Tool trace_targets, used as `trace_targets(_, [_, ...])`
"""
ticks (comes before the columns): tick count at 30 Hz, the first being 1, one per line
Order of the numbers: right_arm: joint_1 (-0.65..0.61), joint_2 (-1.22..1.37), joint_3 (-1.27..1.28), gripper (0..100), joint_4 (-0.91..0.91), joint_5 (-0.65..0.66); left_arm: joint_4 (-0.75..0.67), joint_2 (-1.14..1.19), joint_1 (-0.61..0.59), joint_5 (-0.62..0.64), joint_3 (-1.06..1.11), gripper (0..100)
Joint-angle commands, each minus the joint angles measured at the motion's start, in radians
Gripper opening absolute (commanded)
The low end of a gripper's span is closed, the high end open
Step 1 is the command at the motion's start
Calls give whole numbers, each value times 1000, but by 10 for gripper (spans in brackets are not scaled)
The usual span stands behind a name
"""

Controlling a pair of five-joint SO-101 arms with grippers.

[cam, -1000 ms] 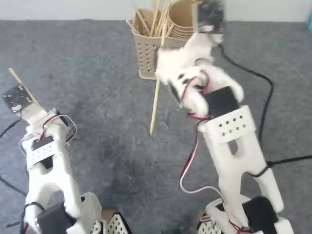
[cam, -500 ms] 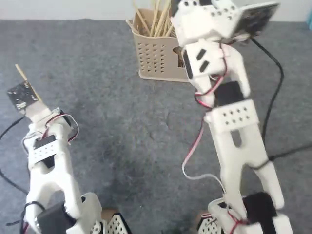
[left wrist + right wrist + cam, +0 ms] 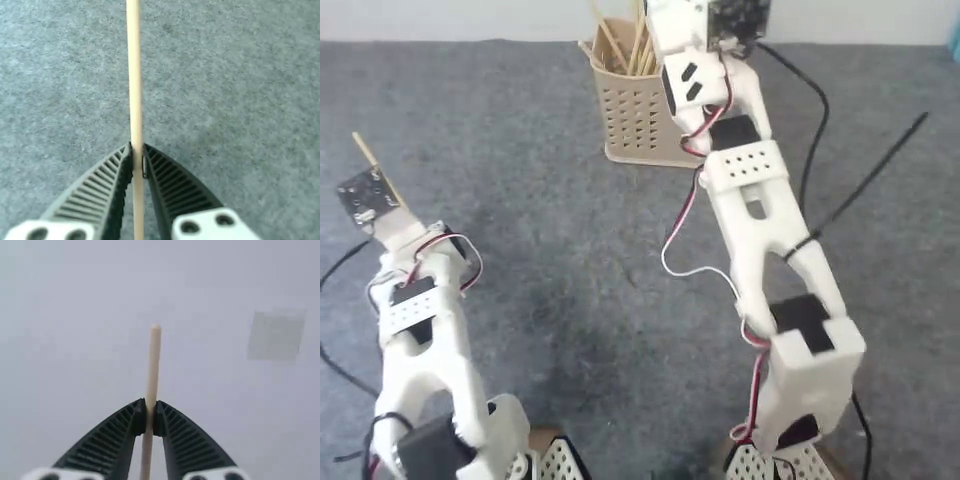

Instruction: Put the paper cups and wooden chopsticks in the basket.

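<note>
A beige slotted basket point(image 3: 638, 118) stands at the far middle of the grey carpet, with several wooden chopsticks point(image 3: 618, 45) sticking up out of it. My right arm point(image 3: 705, 70) stretches over the basket's right side. Its gripper point(image 3: 149, 409) is shut on a wooden chopstick point(image 3: 153, 360), whose free end points at a pale wall. At the left of the carpet, my left gripper point(image 3: 137, 151) is shut on another wooden chopstick point(image 3: 134, 75). That stick's tip point(image 3: 362, 148) pokes out past the left arm's wrist, above the bare carpet point(image 3: 235, 80).
Black cables point(image 3: 880, 165) trail across the carpet to the right of the right arm. The arm bases point(image 3: 520, 455) sit at the near edge. A pale wall point(image 3: 470, 18) borders the carpet at the back. Open carpet point(image 3: 550, 250) lies between the arms.
The right arm has swung up from beside the basket to above it, so its chopstick no longer hangs down toward the carpet. The left arm has barely moved.
</note>
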Motion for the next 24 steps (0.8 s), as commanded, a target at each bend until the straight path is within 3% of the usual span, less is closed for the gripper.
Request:
trace_targets(1, [-10, -4, -68, 73, 19, 12, -6, -6, 11, -12, -47, 12])
trace_targets(4, [-24, -27, -74, 196, 171, 11, -18, -3, 11, -12, -47, 12])
trace_targets(6, [-28, -61, -74, 208, 225, 3, -18, -3, 12, -12, -47, 12])
trace_targets(10, [-15, -182, -72, 142, 371, -138, -20, -6, 31, -15, -33, 12])
trace_targets(15, [4, -394, -69, 62, 723, -261, -20, -9, 68, -51, -25, 12])
trace_targets(19, [30, -527, -68, 8, 970, -296, -20, -11, 141, -58, 2, 12])
trace_targets(24, [125, -653, -68, 8, 1133, -293, -20, -11, 187, -87, 10, 12])
